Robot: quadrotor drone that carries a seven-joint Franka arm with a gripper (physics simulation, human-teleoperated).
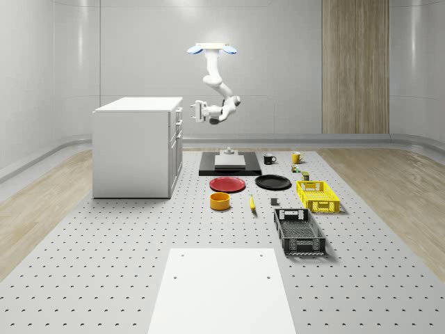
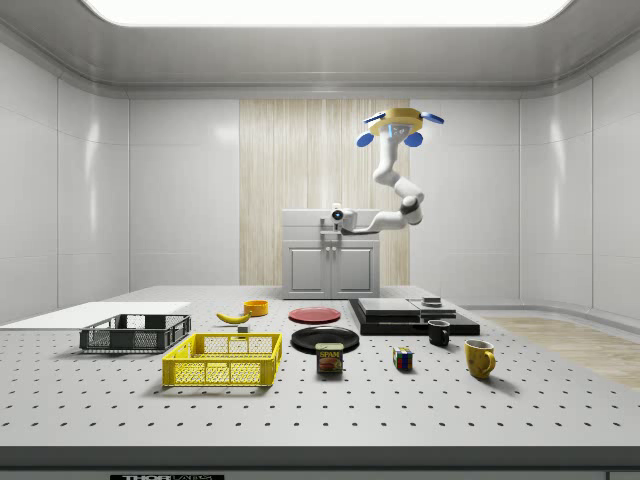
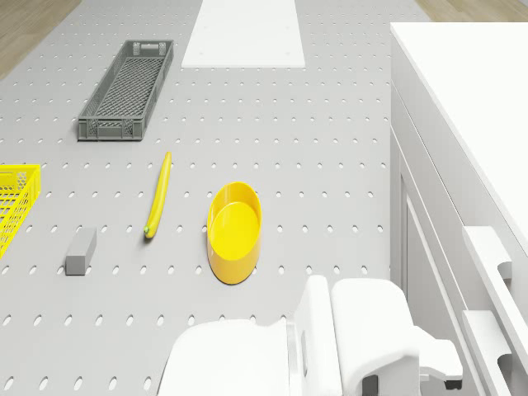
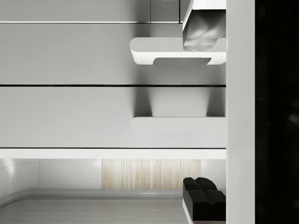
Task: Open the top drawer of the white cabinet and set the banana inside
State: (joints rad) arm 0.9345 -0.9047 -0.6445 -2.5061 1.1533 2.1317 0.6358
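The banana lies on the perforated table beside a yellow bowl; it also shows as the banana and banana. The white cabinet stands at the whole-scene view's left, its drawers shut. The drone hovers to the right of the cabinet, above the table's far part. Its arm hangs down and bends toward the cabinet's front. My gripper is open, level with the top drawer's handle and a little short of it. In the wrist view the gripper has the top handle in line between its fingers.
A red plate, a black plate and a black platform lie right of the cabinet. A yellow basket and a dark crate stand further right. Mugs sit at the back. A white sheet covers the near table.
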